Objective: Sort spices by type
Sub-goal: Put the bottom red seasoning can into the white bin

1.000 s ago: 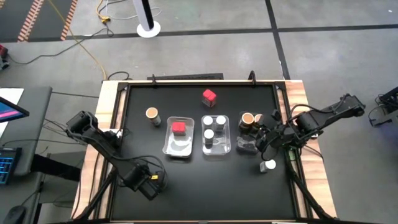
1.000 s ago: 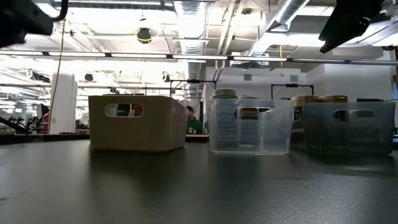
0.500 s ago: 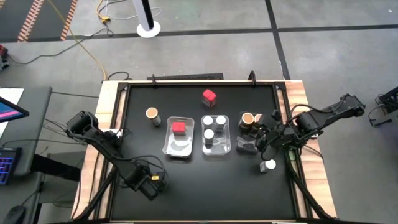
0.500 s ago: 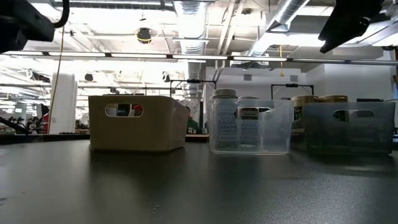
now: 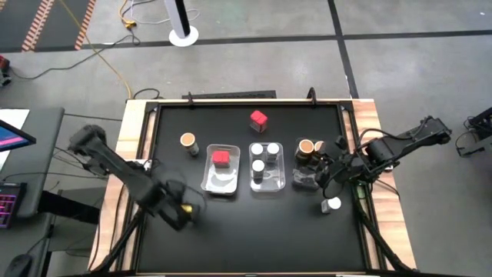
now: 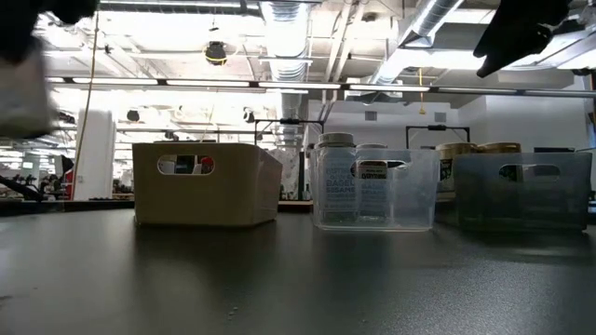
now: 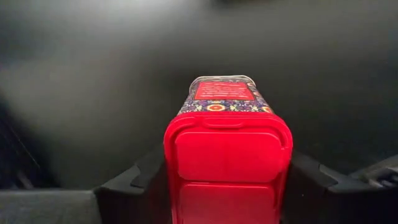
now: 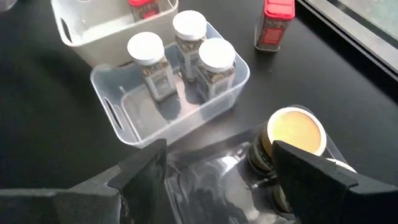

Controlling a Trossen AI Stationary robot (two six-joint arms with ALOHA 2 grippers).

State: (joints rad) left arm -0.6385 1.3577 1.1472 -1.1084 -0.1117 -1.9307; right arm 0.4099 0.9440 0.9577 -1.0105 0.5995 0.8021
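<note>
In the left wrist view a red-lidded red spice box (image 7: 227, 143) sits between the fingers of my left gripper (image 7: 227, 190), which is shut on it. From above, that gripper (image 5: 177, 209) shows blurred over the table's near left part. My right gripper (image 5: 324, 175) is open above the right tray (image 5: 301, 181), and tan-lidded jars (image 8: 295, 133) stand just beyond its fingers (image 8: 140, 171). Three white-lidded jars (image 5: 266, 158) stand in the middle tray. One red box (image 5: 221, 158) sits in the left tray. On the table are another red box (image 5: 258, 118), a tan-lidded jar (image 5: 188, 141) and a white-lidded jar (image 5: 331, 205). My left gripper pinches the red box between its two fingers, one finger (image 7: 134, 180) on each side wall next to the lid end (image 7: 227, 155). The box lies along the fingers, its lid toward the wrist and its far end pointing away. It is clear of the table.
Three trays stand in a row mid-table: cream (image 6: 205, 183), clear (image 6: 377, 191) and grey-clear (image 6: 521, 191). The black table top has a raised wooden rim (image 5: 134, 131). Bare table lies along the near side and in the far left part.
My left arm has swung into fast motion and now shows blurred. Its gripper has shifted a little toward the table's far edge. My right arm has kept still.
</note>
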